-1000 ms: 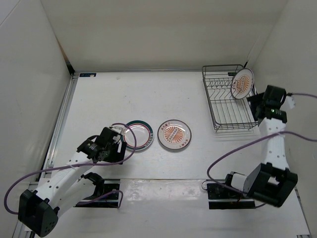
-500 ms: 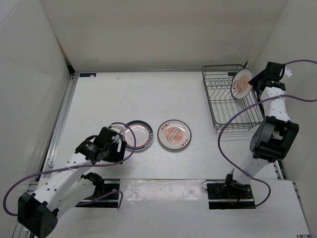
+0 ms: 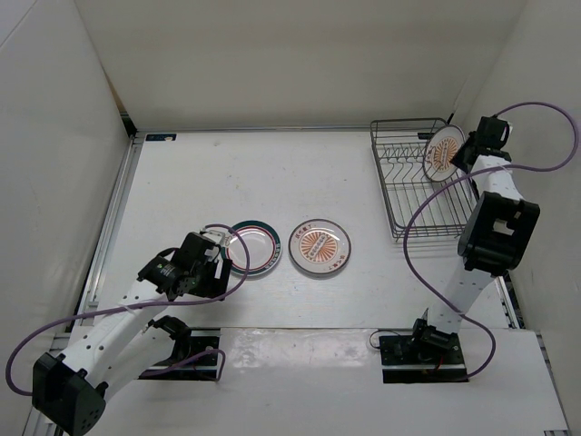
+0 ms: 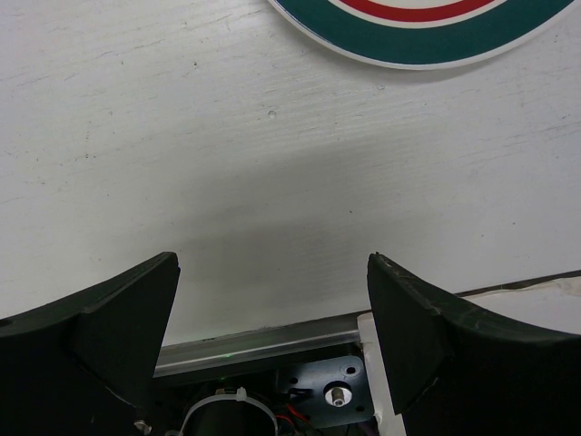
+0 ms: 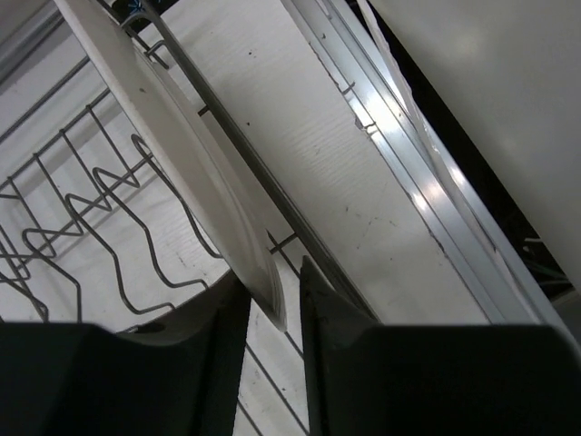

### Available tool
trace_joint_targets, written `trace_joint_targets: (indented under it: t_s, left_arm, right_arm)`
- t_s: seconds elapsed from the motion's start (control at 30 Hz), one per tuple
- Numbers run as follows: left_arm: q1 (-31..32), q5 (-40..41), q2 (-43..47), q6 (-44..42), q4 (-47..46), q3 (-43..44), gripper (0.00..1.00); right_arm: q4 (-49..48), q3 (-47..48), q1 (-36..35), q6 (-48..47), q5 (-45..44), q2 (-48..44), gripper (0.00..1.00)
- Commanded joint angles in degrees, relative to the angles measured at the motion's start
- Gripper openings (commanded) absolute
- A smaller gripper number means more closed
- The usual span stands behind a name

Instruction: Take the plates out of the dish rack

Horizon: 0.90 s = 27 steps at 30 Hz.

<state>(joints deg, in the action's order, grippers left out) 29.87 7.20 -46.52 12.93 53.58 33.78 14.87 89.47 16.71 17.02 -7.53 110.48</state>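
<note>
At the upper right of the overhead view, the rack (image 3: 434, 233) sits on the white bench (image 3: 272, 173) close to the right wall. One plate is in it: the upright plate (image 3: 443, 154) stands on edge near the rack's far right corner, its orange sunburst facing the camera. The right end effector (image 3: 464, 156) reaches in from the right at that plate's rim. Seen from the right wrist, its two dark fingers (image 5: 213, 354) rise from the bottom of the frame with a narrow slot between them. The plate's thin white edge runs diagonally down from the upper left into that slot. The rim lies between the fingertips and close to both, but I cannot tell whether they actually pinch it. Rack wires and looped prongs show at the left of that view, beyond the plate. Lower left of centre in the overhead view, two plates lie flat on the bench, side by side and just apart: the teal plate (image 3: 252, 248) on the left and the flat sunburst plate (image 3: 320, 246) on the right, both well apart from the rack. The left end effector (image 3: 221, 262) sits just beside the teal plate's left rim. The left wrist view shows its jaws spread wide over bare bench, with the teal rim crossing the top edge of the frame, apart from both fingers.
</note>
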Motion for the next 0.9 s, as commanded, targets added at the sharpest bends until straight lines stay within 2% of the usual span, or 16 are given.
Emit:
trace_joint_targets:
  t_s: [0.0,0.03,0.07,0.27,0.3,0.43,0.6,0.87]
  left_arm:
    - [0.1,-0.7,0.5,-0.4,0.1,2.0,0.96]
    - [0.2,-0.7,0.2,-0.4,0.1,2.1,0.96]
    - [0.2,-0.8,0.2,-0.4,0.1,2.0,0.96]
    - [0.0,-1.0,-0.4,-0.4,0.0,2.2,0.96]
    - [0.2,-1.0,-0.4,-0.4,0.1,2.2,0.96]
    - [0.2,-1.3,-0.5,-0.4,0.0,2.2,0.96]
    - [0.1,-1.4,-0.5,-0.5,0.1,2.0,0.96]
    - [0.1,-1.5,-0.3,-0.4,-0.1,2.1,0.96]
  right_arm:
    - [-3.4,2.9,0.0,-2.7,2.3,1.1,0.30]
    - [-3.3,3.2,-0.1,-2.4,2.8,1.5,0.21]
    - [-2.9,3.8,-0.1,-2.3,3.1,2.5,0.18]
    - [-2.0,6.6,-0.5,-3.2,3.8,3.5,0.18]
    - [-1.9,6.5,-0.5,-3.4,3.9,3.2,0.14]
    - [-2.0,6.7,-0.7,-5.0,3.0,2.6,0.11]
    - [-1.4,6.1,-1.0,-6.7,1.5,0.9,0.01]
    - [0.2,7.4,-1.8,-8.0,-5.2,-2.5,0.00]
